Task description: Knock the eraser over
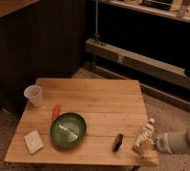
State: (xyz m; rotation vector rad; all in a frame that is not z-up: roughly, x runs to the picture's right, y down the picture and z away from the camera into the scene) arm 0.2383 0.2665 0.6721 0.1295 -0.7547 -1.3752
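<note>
Jaws just beside bottle (147,131), right of eraser (118,141).

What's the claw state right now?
Claw: cannot tell open or closed; at the table edge by the white bottle, apart from the eraser.
</note>
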